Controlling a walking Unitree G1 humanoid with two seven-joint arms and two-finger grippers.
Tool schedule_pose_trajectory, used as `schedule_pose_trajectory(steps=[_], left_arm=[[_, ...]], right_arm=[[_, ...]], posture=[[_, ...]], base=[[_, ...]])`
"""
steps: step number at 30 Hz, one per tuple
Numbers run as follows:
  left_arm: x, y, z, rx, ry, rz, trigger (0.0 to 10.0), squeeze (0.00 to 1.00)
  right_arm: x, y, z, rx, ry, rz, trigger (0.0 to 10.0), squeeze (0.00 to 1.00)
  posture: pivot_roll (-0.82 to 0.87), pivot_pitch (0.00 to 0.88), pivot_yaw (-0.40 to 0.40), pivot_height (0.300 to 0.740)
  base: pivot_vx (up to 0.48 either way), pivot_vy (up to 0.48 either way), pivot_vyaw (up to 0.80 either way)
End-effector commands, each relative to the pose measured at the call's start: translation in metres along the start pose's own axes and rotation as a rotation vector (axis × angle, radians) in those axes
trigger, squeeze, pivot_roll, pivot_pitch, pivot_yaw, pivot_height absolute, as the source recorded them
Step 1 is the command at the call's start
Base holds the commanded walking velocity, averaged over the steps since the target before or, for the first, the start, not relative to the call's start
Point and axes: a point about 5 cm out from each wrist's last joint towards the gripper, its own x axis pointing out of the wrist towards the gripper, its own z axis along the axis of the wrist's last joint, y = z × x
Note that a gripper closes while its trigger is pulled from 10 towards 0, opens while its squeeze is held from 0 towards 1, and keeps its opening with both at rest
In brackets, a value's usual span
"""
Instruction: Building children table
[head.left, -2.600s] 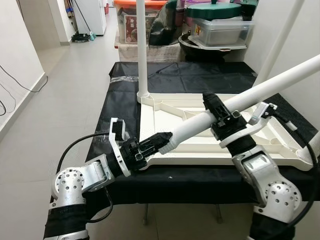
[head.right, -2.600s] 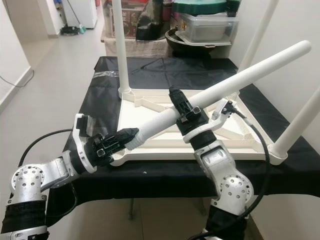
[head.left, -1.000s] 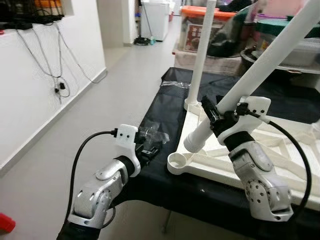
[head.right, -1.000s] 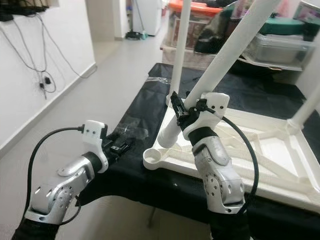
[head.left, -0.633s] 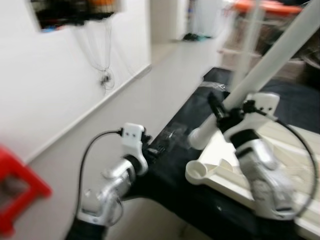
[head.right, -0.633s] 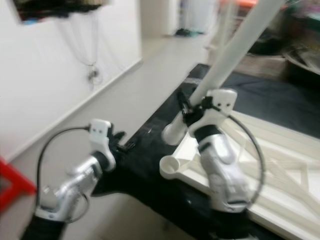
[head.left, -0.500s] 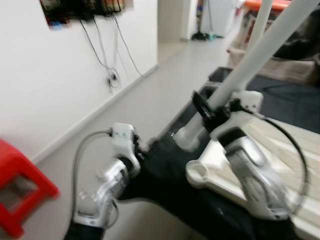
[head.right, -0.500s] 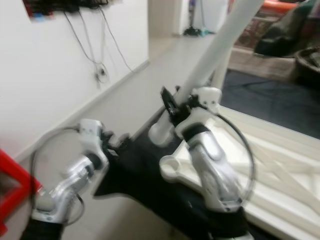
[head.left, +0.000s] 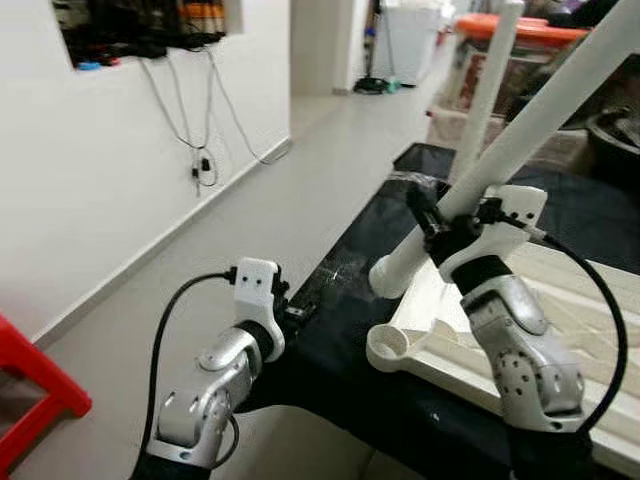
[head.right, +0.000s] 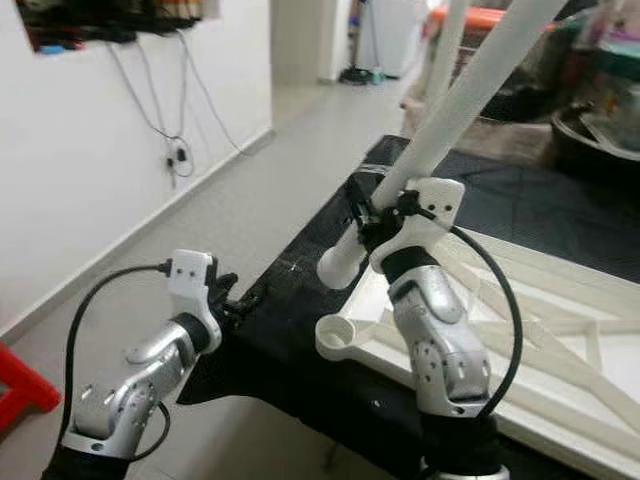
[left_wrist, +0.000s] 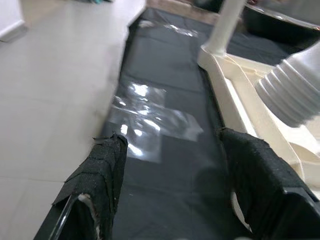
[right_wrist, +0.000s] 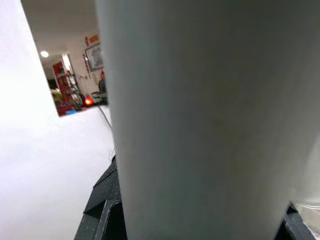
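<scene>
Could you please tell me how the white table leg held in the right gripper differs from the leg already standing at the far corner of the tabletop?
The held leg slants steeply, while the mounted leg stands upright. The held leg's ribbed lower end hangs free above the empty corner socket; the mounted leg's base sits in the upturned tabletop. The right gripper clamps the held leg; nothing grips the mounted one. Both are plain white tubes.

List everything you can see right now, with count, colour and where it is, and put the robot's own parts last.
Tabletop: one, cream, upside down on the black-covered table.
Held leg: one, white, tilted, threaded end above the empty corner socket.
Fitted leg: one, white, upright at the far corner.
Tape: several pieces, clear, stuck on the cloth.
Stool: one, red, on the floor.
Left gripper: black, open, at the table's edge.
Right gripper: black, clamped on the held leg.
</scene>
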Motion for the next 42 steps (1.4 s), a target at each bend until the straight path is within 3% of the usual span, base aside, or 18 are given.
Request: schedule_pose_trajectory(steps=[1,6,17,20,28,30,32,33,35,39,42], left_arm=[[-0.011,-0.007,-0.011,0.018,0.063,-0.07,10.0,0.0],[-0.027,-0.023,-0.027,0.069,0.13,-0.168,10.0,0.0],[-0.041,-0.032,-0.028,0.106,0.142,-0.201,10.0,0.0],[-0.05,-0.034,-0.025,0.111,0.139,-0.204,10.0,0.0],[-0.057,-0.035,-0.02,0.127,0.127,-0.211,10.0,0.0],[-0.058,-0.035,-0.018,0.132,0.122,-0.21,10.0,0.0],[-0.06,-0.036,-0.016,0.135,0.112,-0.212,10.0,0.0],[-0.06,-0.036,-0.016,0.135,0.112,-0.212,10.0,0.0],[-0.063,-0.038,-0.015,0.14,0.112,-0.222,10.0,0.0],[-0.07,-0.042,-0.016,0.138,0.127,-0.234,10.0,0.0],[-0.072,-0.042,-0.016,0.138,0.133,-0.229,10.0,0.0]], right_arm=[[0.002,-0.004,-0.001,-0.019,0.022,0.026,10.0,0.0],[0.005,-0.016,-0.002,-0.047,0.061,0.054,10.0,0.0],[0.007,-0.03,0.001,-0.046,0.074,0.063,10.0,0.0],[0.009,-0.038,0.004,-0.038,0.08,0.096,10.0,0.0],[0.011,-0.048,0.012,-0.009,0.076,0.155,10.0,0.0],[0.01,-0.048,0.014,0.004,0.078,0.187,10.0,0.0],[0.007,-0.041,0.017,0.077,0.099,0.321,10.0,0.0],[0.007,-0.041,0.017,0.077,0.099,0.321,10.0,0.0],[0.002,-0.037,0.018,0.082,0.147,0.45,10.0,0.0],[-0.005,-0.044,0.019,0.153,0.216,0.611,10.0,0.0],[-0.007,-0.047,0.019,0.184,0.225,0.662,10.0,0.0]], posture=[[0.13,0.0,-0.082,0.74],[0.13,0.014,-0.082,0.74],[0.14,0.088,-0.07,0.74],[0.14,0.122,-0.069,0.74],[0.15,0.153,-0.072,0.74],[0.15,0.158,-0.073,0.74],[0.15,0.161,-0.074,0.74],[0.15,0.161,-0.074,0.74],[0.16,0.166,-0.076,0.74],[0.16,0.17,-0.081,0.74],[0.17,0.175,-0.081,0.74]], base=[[0.0,0.0,-0.8],[0.0,0.0,-0.8],[0.0,0.0,-0.8],[0.0,0.0,0.0],[0.0,0.0,0.0],[0.0,0.0,0.0],[0.0,0.0,0.0],[0.0,0.0,0.0],[0.0,0.0,0.0],[0.0,0.0,0.0],[0.0,0.0,0.0]])
